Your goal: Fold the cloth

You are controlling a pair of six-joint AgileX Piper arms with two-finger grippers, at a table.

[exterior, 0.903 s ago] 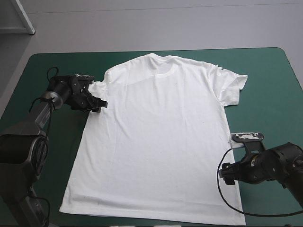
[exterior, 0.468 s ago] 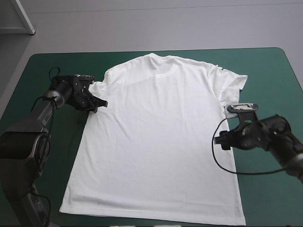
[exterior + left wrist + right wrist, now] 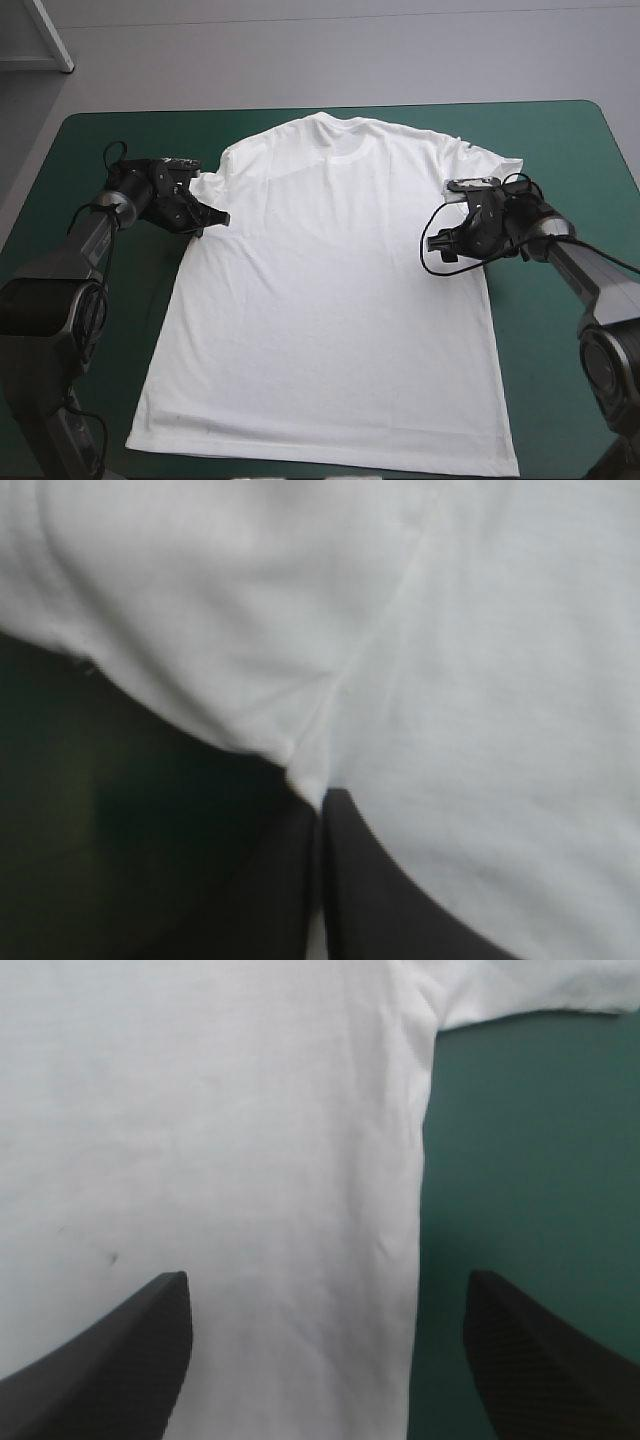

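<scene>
T-shirt (image 3: 330, 290): spread flat on the teal-green counter (image 3: 560, 150), collar toward the far edge, hem toward the near edge, both sleeves out.

Left side: left gripper (image 3: 212, 222) sits low at the armpit, where the left sleeve (image 3: 205, 182) meets the body. Its black fingers are pressed together in one arch with a sliver of white between them. By my reading it is pinching the T-shirt at that seam corner.

Right side: right gripper (image 3: 440, 250) sits over the T-shirt's right edge, just below the right sleeve (image 3: 495, 185). Its fingers (image 3: 150, 1330) are spread wide and hold nothing. One is over white cloth, the other over bare cover, and the side edge runs between them.

Risks, as I judge them:
- Only one side is held. If the left arm lifts alone, the cloth will likely drag and skew, giving a crooked fold line.
- A right gripper that closes too high could miss the edge or catch only the top layer, and the layers would part on the lift.
- The left pinch is a small bite at a corner and may slip under the shirt's weight.
</scene>
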